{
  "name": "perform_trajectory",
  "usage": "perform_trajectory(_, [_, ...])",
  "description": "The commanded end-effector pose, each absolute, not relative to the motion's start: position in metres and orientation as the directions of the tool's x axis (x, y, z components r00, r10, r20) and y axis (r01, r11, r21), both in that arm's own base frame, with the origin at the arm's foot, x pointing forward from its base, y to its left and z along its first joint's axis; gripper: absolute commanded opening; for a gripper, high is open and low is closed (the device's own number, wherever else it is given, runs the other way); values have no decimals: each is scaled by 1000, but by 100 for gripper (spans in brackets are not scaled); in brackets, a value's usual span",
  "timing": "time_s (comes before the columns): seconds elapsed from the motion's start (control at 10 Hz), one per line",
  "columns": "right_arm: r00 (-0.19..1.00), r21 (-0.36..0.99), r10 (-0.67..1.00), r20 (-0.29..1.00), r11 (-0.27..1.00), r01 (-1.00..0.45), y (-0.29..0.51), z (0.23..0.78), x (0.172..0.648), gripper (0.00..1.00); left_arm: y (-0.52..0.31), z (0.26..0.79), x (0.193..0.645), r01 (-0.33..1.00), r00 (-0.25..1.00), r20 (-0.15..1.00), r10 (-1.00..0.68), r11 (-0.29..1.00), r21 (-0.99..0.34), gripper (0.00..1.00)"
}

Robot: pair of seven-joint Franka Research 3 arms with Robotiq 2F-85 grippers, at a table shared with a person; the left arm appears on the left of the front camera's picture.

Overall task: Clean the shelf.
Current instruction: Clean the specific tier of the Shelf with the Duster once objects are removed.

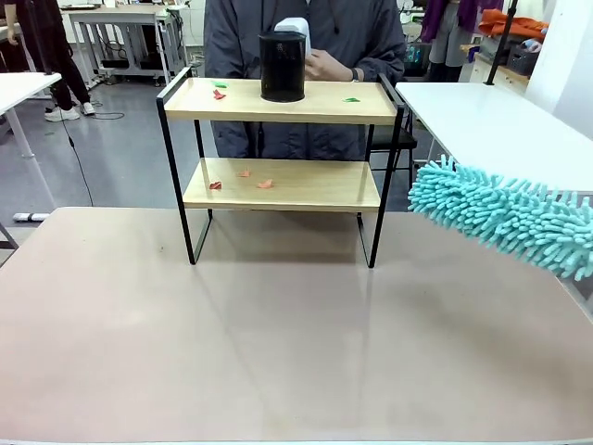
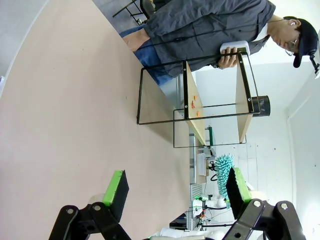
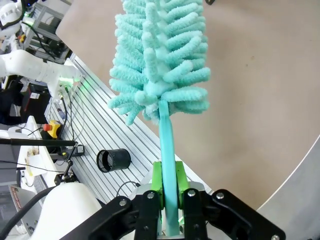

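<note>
The beige surface [image 1: 278, 371] is bare across its near half, and a workroom with other white tables lies behind it. Nearest, at 3 o'clock in the front view, the right gripper [image 3: 169, 186] is clamped narrow on the turquoise handle of a fluffy duster [image 1: 505, 218]. The duster's head hangs above the surface edge, pointing toward 9 o'clock and near the shelf but clear of it. The left gripper [image 2: 176, 189] hovers above the surface with its jaws wide and nothing between the green pads. The shelf [image 1: 283, 190] stands upright on its four legs at 12 o'clock, on the far part of the surface. On its lower board [image 1: 320, 188], three red-orange scraps [image 1: 243, 174] lie toward the 9 o'clock end. Its top board [image 1: 315, 111] carries a black cylinder [image 1: 283, 67] near the middle. A green and a red scrap lie at the cylinder's 9 o'clock, and a single green scrap [image 1: 350, 99] at its 3 o'clock. Beyond the shelf stands a person [image 1: 371, 37] with one hand [image 1: 324, 65] just behind the cylinder. In my judgement the sweep has not yet begun. To do it well, the duster head should enter between the frame posts at the 3 o'clock end, lie flat on one board and draw the scraps in a single direction. It must stay clear of the cylinder, which looks easy to topple, and of the person's hand.
</note>
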State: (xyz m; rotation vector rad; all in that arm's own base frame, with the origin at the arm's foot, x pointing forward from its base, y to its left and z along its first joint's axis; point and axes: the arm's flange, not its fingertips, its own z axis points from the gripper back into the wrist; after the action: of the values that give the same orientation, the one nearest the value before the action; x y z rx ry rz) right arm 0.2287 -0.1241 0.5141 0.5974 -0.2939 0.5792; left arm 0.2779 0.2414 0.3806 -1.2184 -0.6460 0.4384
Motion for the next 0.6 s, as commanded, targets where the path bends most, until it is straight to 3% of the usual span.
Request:
perform_trajectory(0.0, [809,394,446,383,713,-580,-80,546,201,12,237,379,276,59,736,240,633,294,-954,100])
perform_trajectory(0.1, [837,368,451,311,754,-544,-55,555,200,12,237,379,276,59,736,240,633,294,-954,100])
perform_trajectory(0.5, [847,334,465,258,779,-530,50,570,240,12,237,379,276,59,736,240,633,294,-954,100])
